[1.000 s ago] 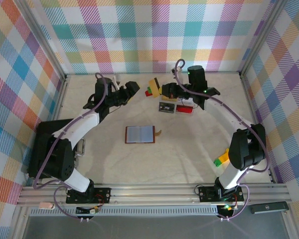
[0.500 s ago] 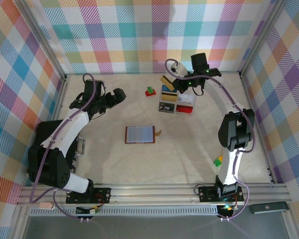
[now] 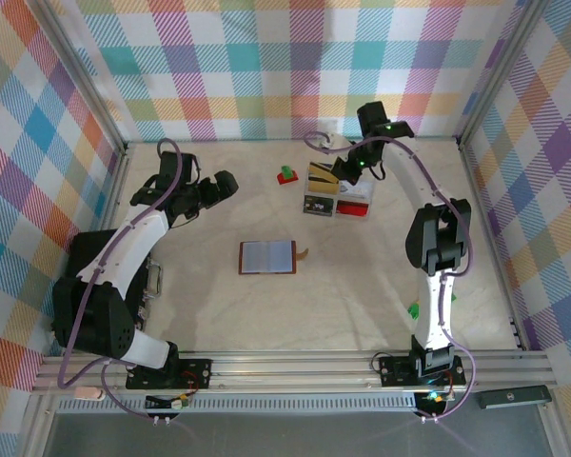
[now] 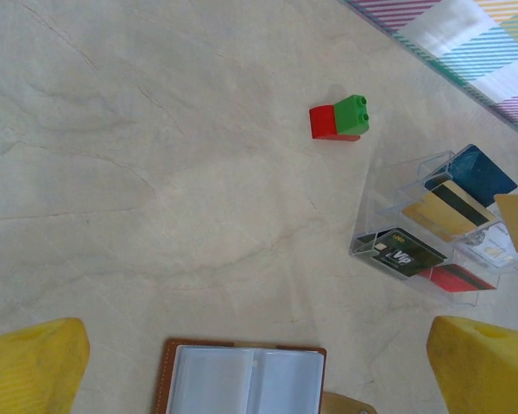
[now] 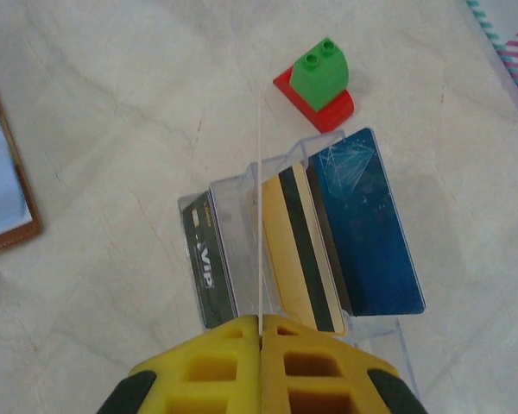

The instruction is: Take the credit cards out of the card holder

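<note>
card holder (image 3: 266,256) lies open, bluish-grey, brown-bordered; right hand (image 5: 259,321) pinches thin credit card (image 4: 515,222)

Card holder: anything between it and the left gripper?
Nothing visible. Bare table lies between the open left gripper and the open card holder; the red-and-green block sits off to one side.

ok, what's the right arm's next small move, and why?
Probably lower slightly and open the right gripper. It is shut on a yellow card, held edge-on over the clear box, lined up with the gap between the black card and the gold card slotted there.
</note>
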